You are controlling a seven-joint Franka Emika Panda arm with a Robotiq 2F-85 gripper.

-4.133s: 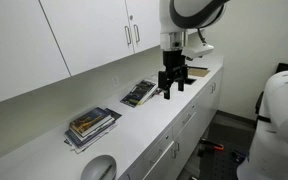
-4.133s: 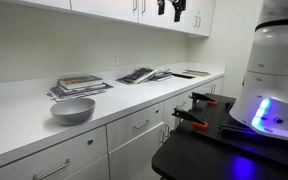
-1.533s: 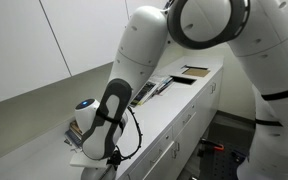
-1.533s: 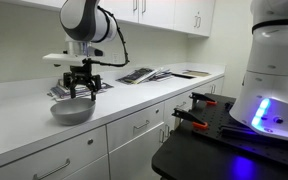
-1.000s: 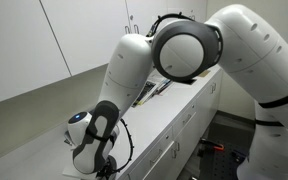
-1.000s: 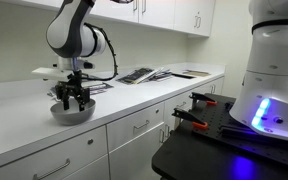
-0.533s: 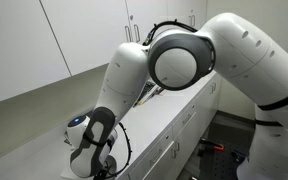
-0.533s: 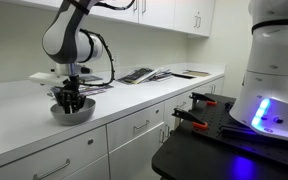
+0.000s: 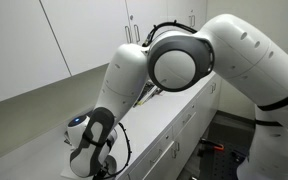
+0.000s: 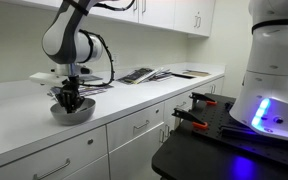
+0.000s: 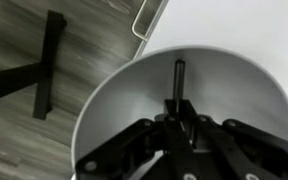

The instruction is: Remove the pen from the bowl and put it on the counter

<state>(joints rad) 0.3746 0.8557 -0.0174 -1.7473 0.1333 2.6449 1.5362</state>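
Observation:
The light-grey bowl (image 10: 72, 113) stands near the front edge of the white counter (image 10: 134, 96). My gripper (image 10: 68, 102) reaches down into it from above. In the wrist view the bowl (image 11: 124, 100) fills the middle, and a thin dark pen (image 11: 179, 78) runs from its floor straight into my gripper (image 11: 176, 108). The jaws stand together with the pen's near end pinched between them. In an exterior view the arm (image 9: 154, 70) hides the bowl and the pen.
A stack of books (image 10: 96, 85) lies just behind the bowl, and open magazines (image 10: 142, 75) lie further along the counter. Upper wall cabinets (image 10: 174, 12) hang above. A drawer handle (image 11: 149, 18) and wood floor (image 11: 24, 60) show beyond the counter edge.
Over the last second the gripper dropped slightly deeper into the bowl and its fingers closed together around the pen. The bowl has not moved.

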